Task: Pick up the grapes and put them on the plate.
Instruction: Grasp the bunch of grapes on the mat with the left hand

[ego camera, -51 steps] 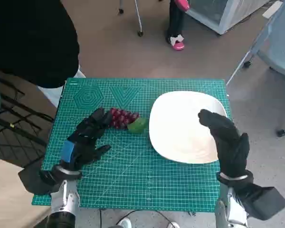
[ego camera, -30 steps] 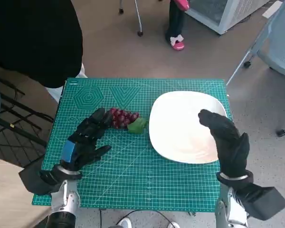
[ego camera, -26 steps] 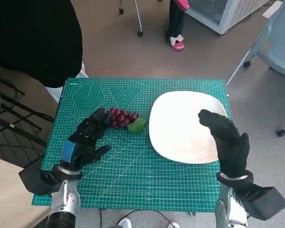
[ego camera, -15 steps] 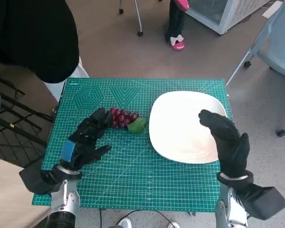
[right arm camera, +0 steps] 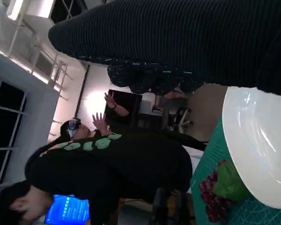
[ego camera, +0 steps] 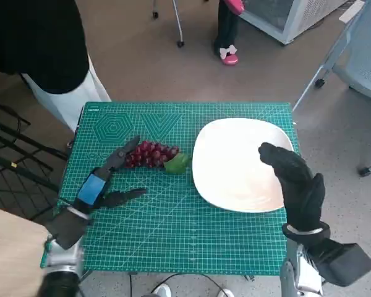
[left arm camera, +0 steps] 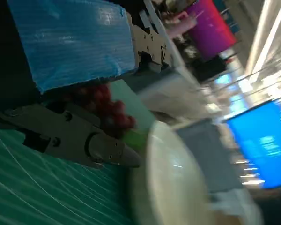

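Observation:
A bunch of dark red grapes (ego camera: 151, 154) with a green leaf (ego camera: 177, 163) lies on the green cutting mat (ego camera: 191, 229), just left of the white plate (ego camera: 229, 161). My left hand (ego camera: 102, 182) hovers over the mat, left of the bunch, with its fingers spread. One fingertip (ego camera: 128, 148) reaches the bunch's left end; nothing is held. In the left wrist view the grapes (left arm camera: 105, 105) sit past a black finger (left arm camera: 84, 140), with the plate (left arm camera: 168, 178) beyond. My right hand (ego camera: 294, 182) hovers over the plate's right side, holding nothing. The right wrist view shows the plate (right arm camera: 257, 145) and grapes (right arm camera: 210, 197).
A person in black (ego camera: 31, 43) stands at the table's far left corner and also shows in the right wrist view as the person (right arm camera: 107, 173). A chair (ego camera: 358, 55) stands at the right, and a foot in a pink shoe (ego camera: 227, 57) beyond the table.
My left hand has flattened and spread its fingers, and its forearm has swung out to the left. The person at the far left has drawn back. Grapes, plate and right hand have stayed put.

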Robot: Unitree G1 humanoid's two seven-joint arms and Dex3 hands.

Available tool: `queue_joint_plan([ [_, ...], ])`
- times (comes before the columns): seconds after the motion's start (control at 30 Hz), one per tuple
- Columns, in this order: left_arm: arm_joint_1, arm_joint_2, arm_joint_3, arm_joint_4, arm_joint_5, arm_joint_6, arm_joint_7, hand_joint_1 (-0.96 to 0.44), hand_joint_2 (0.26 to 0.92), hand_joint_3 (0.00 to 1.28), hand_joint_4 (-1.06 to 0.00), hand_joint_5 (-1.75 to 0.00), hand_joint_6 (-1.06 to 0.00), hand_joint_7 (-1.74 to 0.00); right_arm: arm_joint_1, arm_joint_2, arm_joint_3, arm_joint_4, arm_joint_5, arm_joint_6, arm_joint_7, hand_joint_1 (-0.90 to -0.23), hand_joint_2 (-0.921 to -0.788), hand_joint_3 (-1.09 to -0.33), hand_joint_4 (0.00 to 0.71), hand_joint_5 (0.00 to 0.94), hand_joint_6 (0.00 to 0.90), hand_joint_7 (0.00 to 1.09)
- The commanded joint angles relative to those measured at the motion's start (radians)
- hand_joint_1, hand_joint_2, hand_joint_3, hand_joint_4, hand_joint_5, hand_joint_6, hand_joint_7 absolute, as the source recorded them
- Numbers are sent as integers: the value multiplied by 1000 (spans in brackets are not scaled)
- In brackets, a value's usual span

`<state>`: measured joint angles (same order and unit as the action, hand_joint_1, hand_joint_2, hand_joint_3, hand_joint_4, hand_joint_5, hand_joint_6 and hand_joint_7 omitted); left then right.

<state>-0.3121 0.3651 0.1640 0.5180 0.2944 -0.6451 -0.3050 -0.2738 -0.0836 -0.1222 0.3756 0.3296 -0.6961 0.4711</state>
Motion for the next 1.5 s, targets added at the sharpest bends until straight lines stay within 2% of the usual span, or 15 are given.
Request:
queue_joint_plan([
  [0.03,-40,59,-68,-125,200,115,126,-529,834,0,0,1,-67,-3,7,6,-2,37,-11,0,-3,-598,-921,-893,445,1,57,522],
  [0.33,-92,76,-193,-234,420,324,239,-426,762,0,1,1,-138,-28,-4,7,-2,58,-14,-15,3,-593,-921,-898,445,1,54,521],
  [0.6,-171,64,-306,-224,532,484,254,-366,721,0,1,1,-171,-23,-11,4,-3,70,-7,-22,11,-595,-921,-899,445,1,53,521],
  [1.13,-344,21,-477,-24,541,631,198,-350,722,2,1,1,-164,-8,-8,4,-9,62,9,-16,20,-598,-921,-896,447,2,69,526],
  [1.5,-491,-32,-554,243,524,698,168,-291,724,2,1,1,-161,-2,-9,5,-11,55,5,-16,13,-598,-921,-895,449,3,72,523],
])
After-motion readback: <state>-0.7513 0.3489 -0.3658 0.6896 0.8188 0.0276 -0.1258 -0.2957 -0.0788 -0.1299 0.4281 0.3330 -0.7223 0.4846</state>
